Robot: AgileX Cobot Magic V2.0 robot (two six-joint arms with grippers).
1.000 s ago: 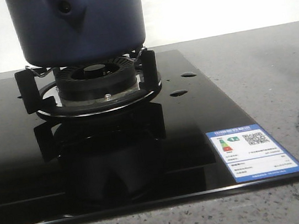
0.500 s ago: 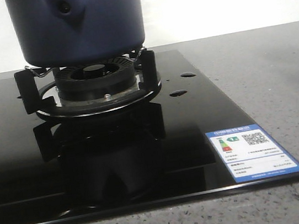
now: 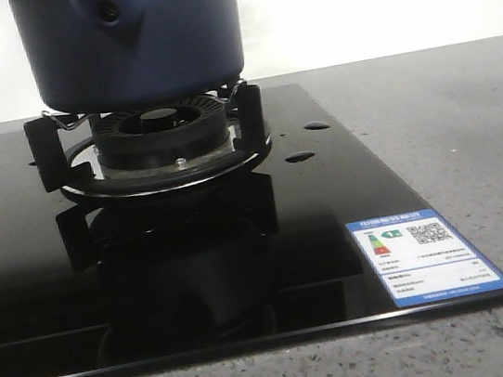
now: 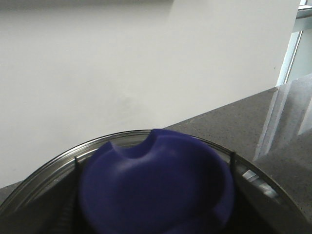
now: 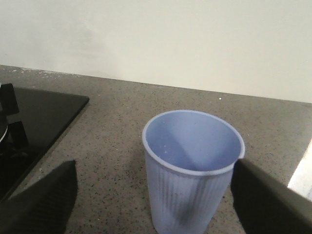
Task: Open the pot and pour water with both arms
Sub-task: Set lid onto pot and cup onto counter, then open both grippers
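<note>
The pot, upper left on the burner, looks heavy and rigid; grip its handle; right gripper spread around cup, left unclear.

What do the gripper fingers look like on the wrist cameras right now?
In the right wrist view, the right gripper shows two dark grey, matte fingers, broad and blunt, blurred by closeness. No cables or markings show on them. In the left wrist view, the left gripper's fingers show only as dark blurs either side of the blue lid knob. The front view shows neither arm.

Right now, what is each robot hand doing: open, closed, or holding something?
Left: cannot be told; its fingers are dark blurs either side of the blue lid knob.
Right gripper: open, fingers either side of the pale blue cup.
</note>
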